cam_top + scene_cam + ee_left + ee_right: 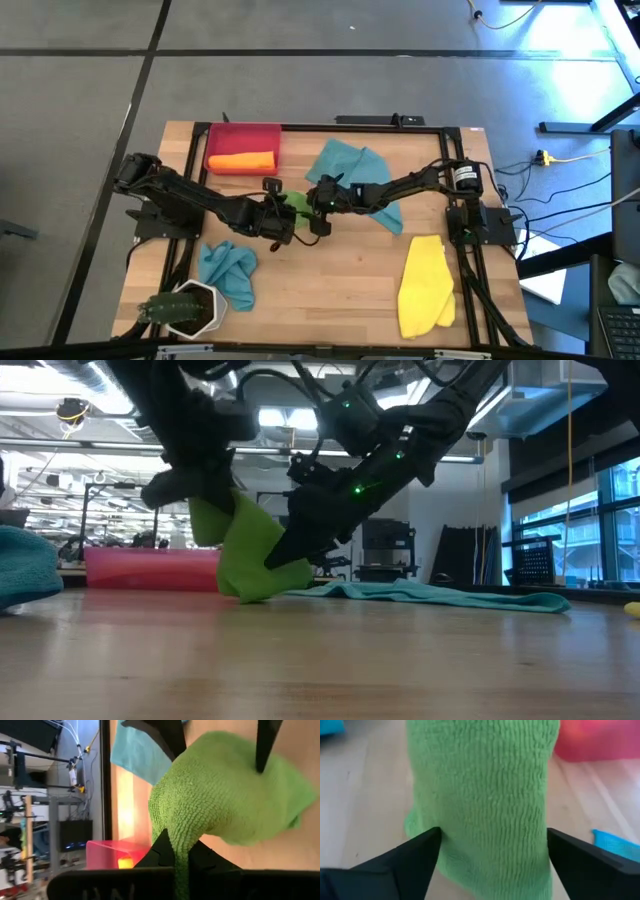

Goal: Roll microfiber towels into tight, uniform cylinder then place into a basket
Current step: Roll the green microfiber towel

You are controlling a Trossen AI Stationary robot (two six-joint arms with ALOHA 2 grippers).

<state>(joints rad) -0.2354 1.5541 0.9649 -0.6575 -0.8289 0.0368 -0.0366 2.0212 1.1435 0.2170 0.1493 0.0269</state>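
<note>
The left gripper (pixel 181 857) is clenched on a fold of the green towel (pixel 225 795), lifting it off the table (pixel 330 280) near the middle. The right gripper (pixel 492 850) stands spread wide, one finger on each side of the hanging cloth. The red basket (pixel 243 137) sits at the far left, an orange roll (pixel 240 161) inside. No writing is readable; arms hide most of the green towel from above.

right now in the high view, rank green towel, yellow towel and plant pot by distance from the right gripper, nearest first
From the right gripper:
1. Green towel, right beside it at table centre.
2. Yellow towel, near the right front edge.
3. Plant pot, at the left front corner.
</note>
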